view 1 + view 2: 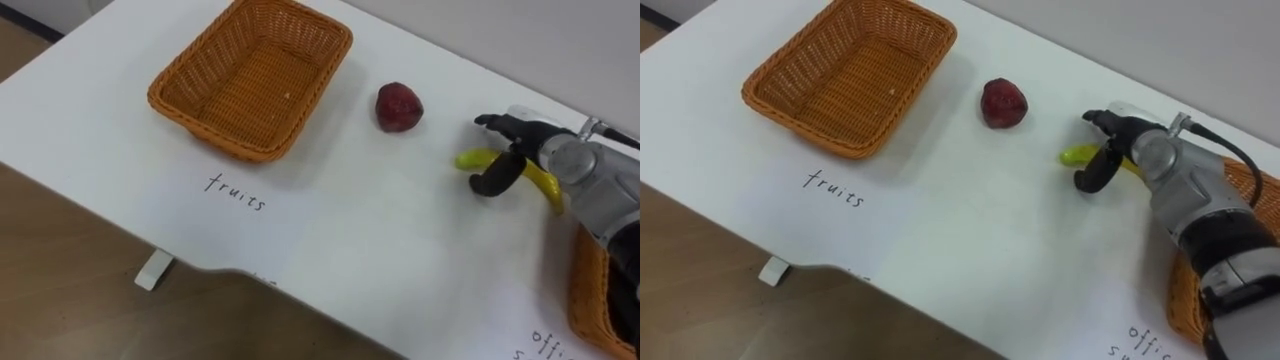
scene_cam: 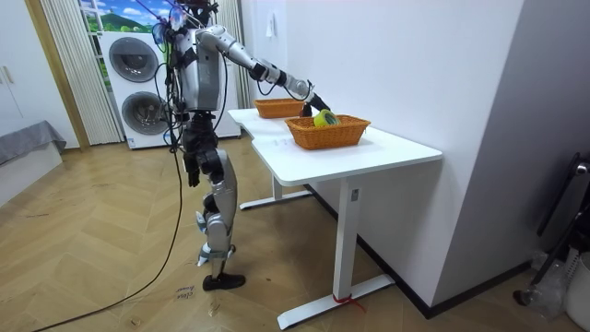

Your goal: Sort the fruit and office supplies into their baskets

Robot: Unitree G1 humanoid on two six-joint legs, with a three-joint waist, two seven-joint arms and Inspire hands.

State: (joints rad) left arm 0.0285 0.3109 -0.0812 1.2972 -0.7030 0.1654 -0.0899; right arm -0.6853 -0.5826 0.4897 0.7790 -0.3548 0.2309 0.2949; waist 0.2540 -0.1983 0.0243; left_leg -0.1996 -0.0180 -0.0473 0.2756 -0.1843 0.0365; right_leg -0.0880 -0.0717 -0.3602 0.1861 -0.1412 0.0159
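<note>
Nearest, at the right edge of the bench (image 1: 350, 230), stands the office basket (image 1: 582, 292). Just beyond it the right hand (image 1: 530, 150) holds its thumb and fingers open round the banana (image 1: 472, 159), which lies on the bench. Farther left lie the red fruit (image 1: 399, 107), then the fruit basket (image 1: 172, 100). The left hand (image 2: 190, 173) hangs at the robot's side.

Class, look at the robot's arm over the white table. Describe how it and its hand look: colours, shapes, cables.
The right hand has a silver-grey body and black fingers. The forearm is a thick silver-grey cylinder with a black band and a thin dark cable looped over it.
</note>
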